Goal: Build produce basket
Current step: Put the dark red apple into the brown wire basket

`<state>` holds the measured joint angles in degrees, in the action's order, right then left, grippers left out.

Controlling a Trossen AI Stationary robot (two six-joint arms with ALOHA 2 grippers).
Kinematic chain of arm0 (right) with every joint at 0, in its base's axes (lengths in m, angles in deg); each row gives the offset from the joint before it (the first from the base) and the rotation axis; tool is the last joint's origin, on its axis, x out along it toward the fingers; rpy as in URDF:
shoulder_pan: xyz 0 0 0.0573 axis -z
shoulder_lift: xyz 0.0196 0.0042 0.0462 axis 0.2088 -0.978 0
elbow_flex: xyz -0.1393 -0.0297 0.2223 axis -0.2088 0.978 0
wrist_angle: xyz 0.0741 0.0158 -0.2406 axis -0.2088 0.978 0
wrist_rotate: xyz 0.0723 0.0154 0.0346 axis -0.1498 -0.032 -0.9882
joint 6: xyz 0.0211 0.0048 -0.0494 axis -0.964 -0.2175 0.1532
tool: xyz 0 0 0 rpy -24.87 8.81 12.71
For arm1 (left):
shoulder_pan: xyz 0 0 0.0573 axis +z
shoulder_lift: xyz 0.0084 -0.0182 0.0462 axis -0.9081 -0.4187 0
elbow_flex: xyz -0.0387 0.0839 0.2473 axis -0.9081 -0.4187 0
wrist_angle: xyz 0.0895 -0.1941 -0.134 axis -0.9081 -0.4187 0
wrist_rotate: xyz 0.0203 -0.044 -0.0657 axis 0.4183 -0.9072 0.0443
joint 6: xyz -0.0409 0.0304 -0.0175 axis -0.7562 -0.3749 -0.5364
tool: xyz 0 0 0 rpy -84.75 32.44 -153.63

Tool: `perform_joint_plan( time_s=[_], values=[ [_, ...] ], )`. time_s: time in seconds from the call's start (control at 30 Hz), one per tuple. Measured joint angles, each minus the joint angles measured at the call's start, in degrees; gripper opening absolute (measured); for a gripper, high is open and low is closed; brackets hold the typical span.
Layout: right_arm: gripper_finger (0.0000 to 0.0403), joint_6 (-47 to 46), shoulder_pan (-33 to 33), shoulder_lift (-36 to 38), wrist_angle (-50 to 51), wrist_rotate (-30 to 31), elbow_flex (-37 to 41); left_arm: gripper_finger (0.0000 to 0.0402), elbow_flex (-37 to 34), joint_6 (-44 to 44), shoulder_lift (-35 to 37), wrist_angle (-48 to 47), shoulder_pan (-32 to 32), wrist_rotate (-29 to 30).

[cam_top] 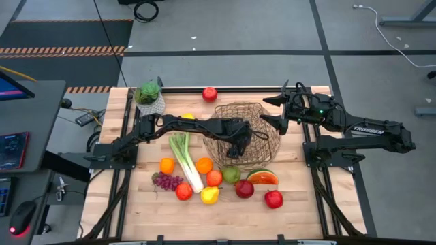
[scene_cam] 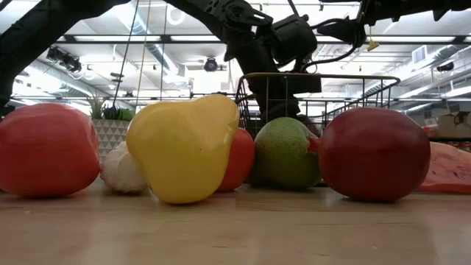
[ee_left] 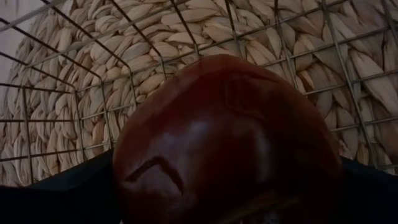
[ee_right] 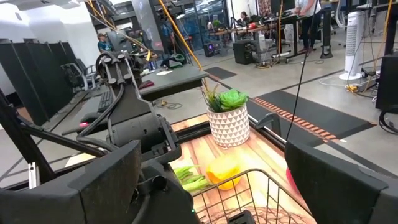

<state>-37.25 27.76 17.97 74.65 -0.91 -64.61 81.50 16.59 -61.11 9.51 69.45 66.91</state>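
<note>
Grey workshop floor with hazard striping is showing all around a pale wooden desk [cam_top: 136, 211], and beyond it the low view is looking into a bright hall with ceiling lights. A potted plant [cam_top: 149, 94] is sitting at the far left corner of the desk, and one red apple [cam_top: 210, 94] is lying alone at the far edge. The basket [cam_top: 262, 112] is sitting in the middle of the desk. The left jaws [cam_top: 238, 141] are reaching down inside it, standing apart, with a dark red apple [ee_left: 230, 143] filling the space right between them over the woven base. Whether they are actually touching it, I cannot tell. The right jaws [cam_top: 269, 111] are hovering at the basket's far right rim, spread wide and empty. Most of the rest of the produce [cam_top: 211, 182] is lying in front of the basket and to its left, with the leek [cam_top: 185, 160] running lengthwise.
</note>
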Motion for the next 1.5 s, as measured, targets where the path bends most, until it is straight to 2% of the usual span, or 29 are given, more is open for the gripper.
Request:
perform_joint_plan(
  time_s=[0.63,0.93,1.27,1.5],
  values=[
    [0.0400,0.00,0.02,0.00,-0.09,0.02,0.00,0.0400,0.00,-0.54,0.00,-0.82,-0.61,5.44],
    [0.0400,0.00,0.02,0.00,-0.07,0.02,0.02,0.0400,0.02,-0.31,0.00,4.73,-0.61,5.58],
    [0.0400,-0.02,0.00,-0.70,2.56,0.02,0.02,0.0400,7.43,-0.59,0.35,-4.40,-0.63,6.57],
    [0.0400,-0.16,0.00,2.17,4.66,-0.57,0.09,0.0400,5.89,-1.68,2.29,-5.52,-0.59,6.47]
  ],
)
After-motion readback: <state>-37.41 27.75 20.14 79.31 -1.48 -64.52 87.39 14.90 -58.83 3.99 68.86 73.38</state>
